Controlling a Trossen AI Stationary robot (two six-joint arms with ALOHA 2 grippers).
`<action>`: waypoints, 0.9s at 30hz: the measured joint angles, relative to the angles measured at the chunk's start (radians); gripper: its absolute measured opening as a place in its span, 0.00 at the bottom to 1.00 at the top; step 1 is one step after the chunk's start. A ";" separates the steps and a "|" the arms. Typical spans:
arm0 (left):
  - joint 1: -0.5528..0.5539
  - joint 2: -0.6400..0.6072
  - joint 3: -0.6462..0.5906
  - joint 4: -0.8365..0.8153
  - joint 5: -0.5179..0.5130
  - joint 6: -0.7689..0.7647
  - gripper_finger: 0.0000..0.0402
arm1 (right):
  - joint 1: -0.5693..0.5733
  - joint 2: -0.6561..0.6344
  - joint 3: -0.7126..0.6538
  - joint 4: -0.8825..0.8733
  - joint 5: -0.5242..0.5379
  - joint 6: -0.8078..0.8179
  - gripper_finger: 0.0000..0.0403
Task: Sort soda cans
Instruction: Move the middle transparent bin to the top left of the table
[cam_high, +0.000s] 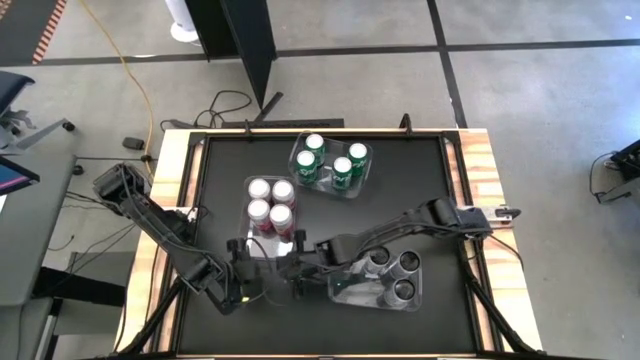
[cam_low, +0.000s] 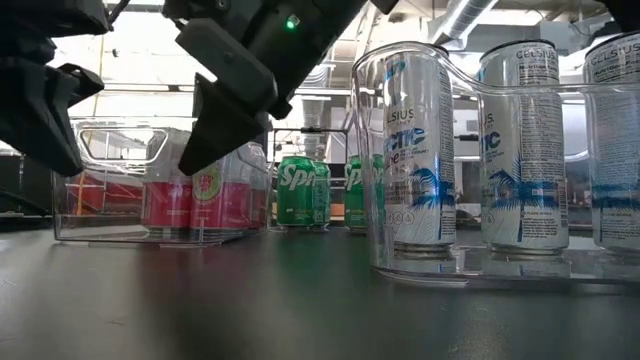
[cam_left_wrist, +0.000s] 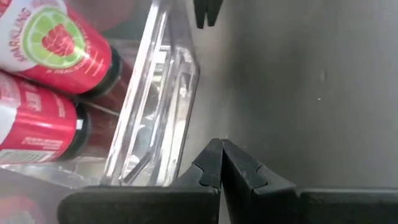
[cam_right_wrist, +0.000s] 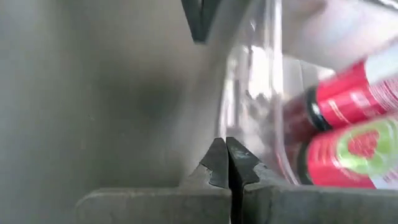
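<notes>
With the soda cans (cam_high: 271, 204) already grouped by colour in three clear bins (cam_high: 335, 188), both pincers, left (cam_high: 262, 282) and right (cam_high: 297, 278), pressed together and empty near the bench's front edge, should withdraw without nudging the red cans' bin.

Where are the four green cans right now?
In the high view the green cans stand together in a clear bin at the table's far middle, just beyond the bin of red cans.

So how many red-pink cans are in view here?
4, all in the middle clear bin, standing in a two-by-two block: red-pink cans. None looks hidden.
</notes>
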 joint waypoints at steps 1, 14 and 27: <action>0.000 0.000 -0.001 0.000 -0.002 -0.001 0.00 | -0.002 0.002 0.006 -0.017 0.012 0.004 0.00; 0.046 0.000 -0.002 0.000 -0.052 0.021 0.00 | -0.051 0.000 0.009 -0.061 0.061 0.041 0.00; 0.080 0.000 -0.002 0.004 -0.052 0.039 0.00 | -0.100 -0.002 0.009 -0.073 0.080 0.045 0.00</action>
